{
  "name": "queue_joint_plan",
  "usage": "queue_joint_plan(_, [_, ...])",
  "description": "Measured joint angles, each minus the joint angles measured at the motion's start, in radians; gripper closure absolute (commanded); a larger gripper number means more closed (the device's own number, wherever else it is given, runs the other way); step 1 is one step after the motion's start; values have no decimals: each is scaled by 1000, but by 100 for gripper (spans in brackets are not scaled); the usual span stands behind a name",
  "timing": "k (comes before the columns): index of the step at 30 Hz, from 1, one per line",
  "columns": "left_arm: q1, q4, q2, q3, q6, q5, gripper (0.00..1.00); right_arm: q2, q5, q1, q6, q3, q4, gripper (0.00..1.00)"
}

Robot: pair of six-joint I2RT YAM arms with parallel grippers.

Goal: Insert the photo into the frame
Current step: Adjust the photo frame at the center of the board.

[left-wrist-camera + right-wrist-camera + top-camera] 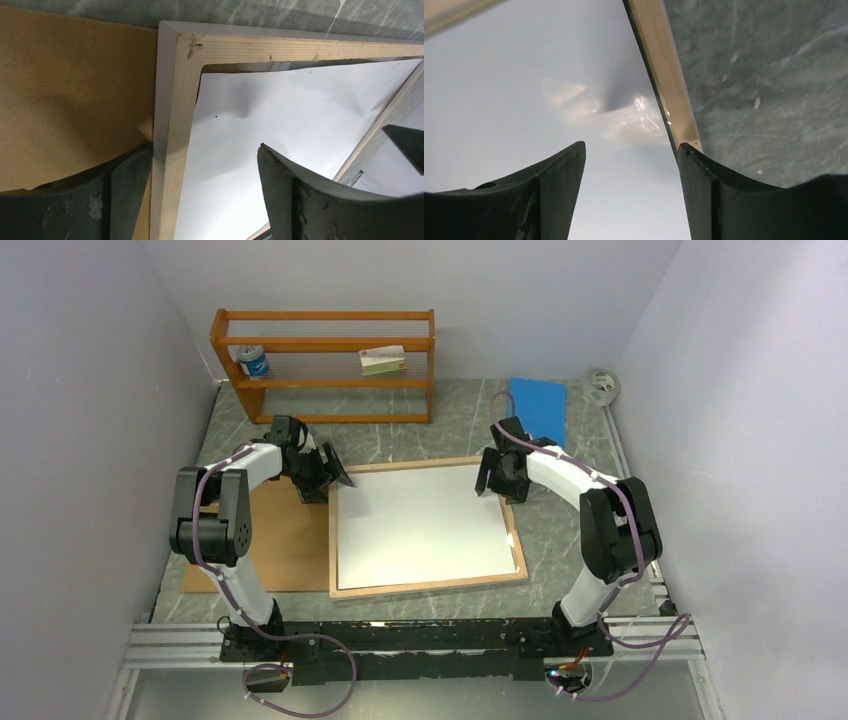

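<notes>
Overhead, the large thin light-wood picture frame (430, 587) lies reverse up at centre. The big rectangular photo (420, 525) rests inside it, white back showing. The left gripper (332, 474) stands at its 10 o'clock corner and the right gripper (496, 480) at 2 o'clock. A plain brown fibreboard panel (290, 540) sits at 9 o'clock.

Left wrist: the jaws gape wide astride the side rail, holding nothing; the print's top edge looks slightly wavy.

Right wrist: the jaws stand apart and empty, one finger over paper, one by the rail.

The seating step seems nearly done. Next likely calls for pressing the corners flat.
</notes>
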Motion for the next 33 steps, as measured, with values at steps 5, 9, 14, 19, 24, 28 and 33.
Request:
queue_joint_plan(5, [3, 7, -3, -6, 0, 5, 17, -11, -11, 21, 15, -58, -1, 32])
queue_joint_plan(9, [3, 14, -6, -13, -1, 5, 17, 4, -15, 36, 26, -90, -4, 33])
queue_joint_plan(14, [4, 15, -6, -13, -1, 8, 18, 9, -16, 39, 29, -92, -1, 32])
queue_joint_plan(19, [11, 18, -6, -15, -4, 23, 18, 5, -34, 39, 28, -97, 9, 31])
queue_joint_plan(24, [16, 16, -6, -15, -5, 26, 18, -32, -56, 38, 25, -101, 19, 30])
queue_joint_plan(28, [20, 15, -6, -15, -5, 30, 18, -99, -50, 38, 27, -93, 16, 29])
queue_joint_plan(33, [22, 13, -12, -16, -5, 30, 19, -163, 28, 35, 33, -64, 6, 29])
